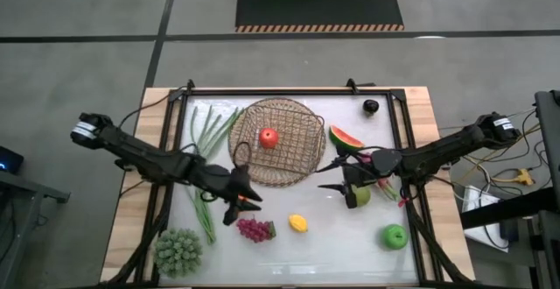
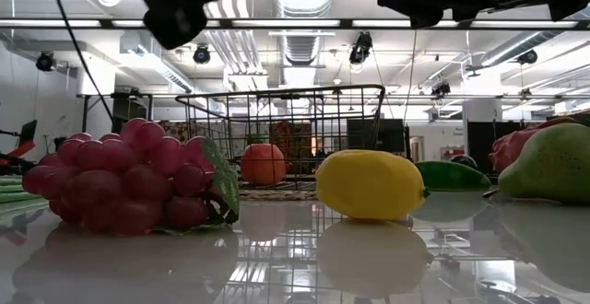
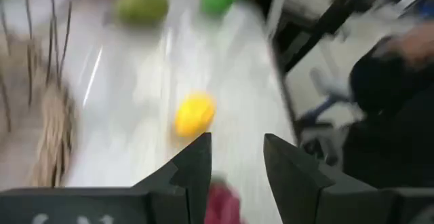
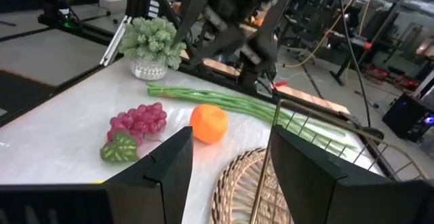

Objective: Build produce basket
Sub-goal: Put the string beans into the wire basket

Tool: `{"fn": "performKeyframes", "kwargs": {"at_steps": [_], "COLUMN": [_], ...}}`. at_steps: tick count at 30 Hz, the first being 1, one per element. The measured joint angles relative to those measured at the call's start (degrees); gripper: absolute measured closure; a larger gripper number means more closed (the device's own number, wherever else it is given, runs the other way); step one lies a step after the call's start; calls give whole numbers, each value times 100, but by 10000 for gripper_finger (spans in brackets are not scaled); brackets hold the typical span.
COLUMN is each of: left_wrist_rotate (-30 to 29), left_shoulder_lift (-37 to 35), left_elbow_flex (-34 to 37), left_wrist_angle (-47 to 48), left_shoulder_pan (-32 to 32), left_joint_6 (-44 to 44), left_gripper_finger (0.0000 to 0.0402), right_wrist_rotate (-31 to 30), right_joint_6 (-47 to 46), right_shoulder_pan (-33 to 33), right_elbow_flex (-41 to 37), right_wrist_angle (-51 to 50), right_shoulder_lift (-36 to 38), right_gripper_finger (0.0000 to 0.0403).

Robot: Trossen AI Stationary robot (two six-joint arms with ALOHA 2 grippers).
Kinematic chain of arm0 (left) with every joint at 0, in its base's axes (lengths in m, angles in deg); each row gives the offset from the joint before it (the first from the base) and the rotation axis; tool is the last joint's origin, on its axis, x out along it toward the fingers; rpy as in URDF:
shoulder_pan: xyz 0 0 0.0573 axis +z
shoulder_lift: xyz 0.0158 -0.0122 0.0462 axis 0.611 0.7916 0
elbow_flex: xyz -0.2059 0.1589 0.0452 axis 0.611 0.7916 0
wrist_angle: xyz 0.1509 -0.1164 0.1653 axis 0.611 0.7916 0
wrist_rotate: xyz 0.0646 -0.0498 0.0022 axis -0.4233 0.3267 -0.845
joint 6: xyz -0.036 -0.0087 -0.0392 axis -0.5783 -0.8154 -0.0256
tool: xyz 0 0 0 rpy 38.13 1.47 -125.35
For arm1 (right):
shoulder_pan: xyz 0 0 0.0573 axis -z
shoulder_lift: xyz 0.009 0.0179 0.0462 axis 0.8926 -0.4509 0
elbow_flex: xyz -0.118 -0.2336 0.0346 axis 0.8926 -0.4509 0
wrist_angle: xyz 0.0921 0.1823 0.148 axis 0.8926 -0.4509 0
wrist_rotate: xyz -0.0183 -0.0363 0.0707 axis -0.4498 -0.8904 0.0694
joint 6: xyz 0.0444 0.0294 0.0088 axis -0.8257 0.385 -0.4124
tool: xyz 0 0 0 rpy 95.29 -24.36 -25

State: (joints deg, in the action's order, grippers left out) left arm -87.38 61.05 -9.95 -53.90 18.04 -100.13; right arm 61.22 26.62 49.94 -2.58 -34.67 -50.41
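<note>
A robotics lab or workshop: exposed ceiling ducts (image 2: 300, 28) and strip lights run above a framed white table (image 1: 332, 236) on a concrete floor. A black mat with hazard-striped edging (image 1: 319, 11) lies beyond, cables (image 1: 516, 177) trailing alongside.

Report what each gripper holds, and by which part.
Nothing is held. The left gripper is open near the grapes; the right gripper is open by the basket.

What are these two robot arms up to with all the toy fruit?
They are filling the basket with produce. So far only a red apple lies in it. The left pincer hangs open above the orange, near the grapes. The right pincer hangs open by the pear, holding nothing.
</note>
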Motion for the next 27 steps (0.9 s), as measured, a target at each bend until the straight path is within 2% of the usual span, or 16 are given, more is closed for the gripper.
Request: {"fn": "performKeyframes", "kwargs": {"at_steps": [3,6,9,15,20,27], "left_wrist_rotate": [99,173,175,250,43,133], "left_shoulder_lift": [238,381,454,327,235,206], "left_elbow_flex": [-451,-765,-844,-587,-319,224], "left_wrist_angle": [1103,2361,3205,4067,4923,5101], "left_shoulder_pan": [-88,-176,-268,-469,-586,-631], "left_joint_6": [-701,-1908,-2885,-4630,-6060,-6449], "left_gripper_finger": [283,283,283,283,283,273], "right_wrist_rotate": [-5,-9,-7,-7,-7,0], "right_joint_6": [67,96,106,116,122,167], "right_shoulder_pan": [0,0,2,2,2,2], "right_elbow_flex": [-4,-4,-2,-4,-4,-4], "right_wrist_angle": [-45,-39,-20,-151,-200,-254], "right_shoulder_lift": [-22,-56,-102,-137,-137,-137], "right_gripper_finger": [220,221,224,225,225,225]}}
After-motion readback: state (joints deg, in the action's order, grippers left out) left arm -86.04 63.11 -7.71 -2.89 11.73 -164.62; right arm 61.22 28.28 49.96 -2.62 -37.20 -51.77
